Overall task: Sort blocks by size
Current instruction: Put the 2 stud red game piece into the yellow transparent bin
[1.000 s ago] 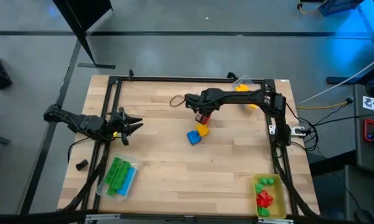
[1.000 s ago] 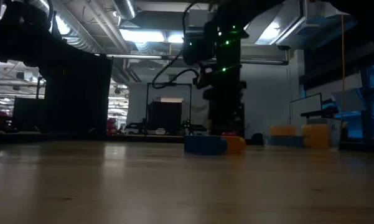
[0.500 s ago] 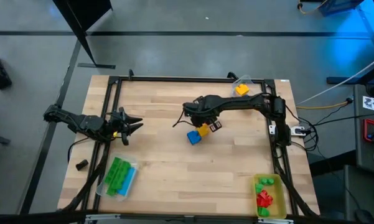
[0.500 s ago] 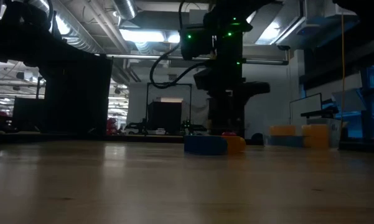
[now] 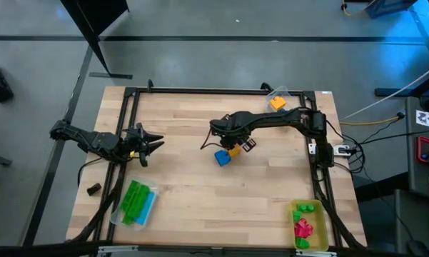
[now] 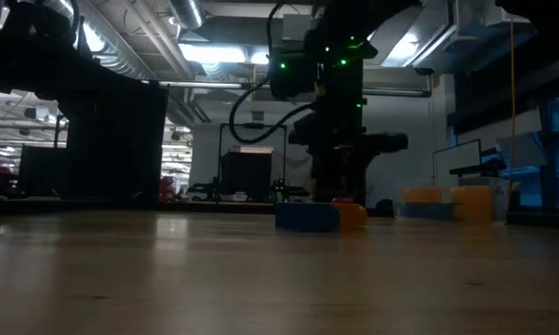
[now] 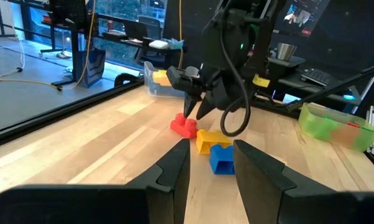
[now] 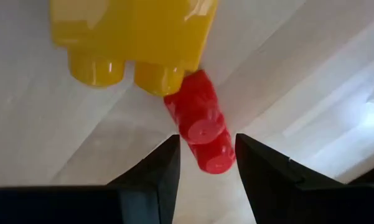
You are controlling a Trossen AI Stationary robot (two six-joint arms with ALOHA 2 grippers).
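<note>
Because the red block [image 8: 200, 129] is a small, light, hard plastic piece, it is likely sliding easily on the desk [image 5: 178, 185]; gripping its flat sides should hold best. It is lying mid-desk, touching the yellow block [image 8: 130, 37], with a blue block [image 5: 222, 158] beside. The right gripper [image 8: 204, 163] is hanging over it, arm stretched across, fingers apart and empty, straddling it. The left gripper [image 5: 151, 143] is waiting open at the left edge.

Grey floor [image 5: 200, 57], ceiling lights [image 6: 214, 54], desks w/ monitors behind.
</note>
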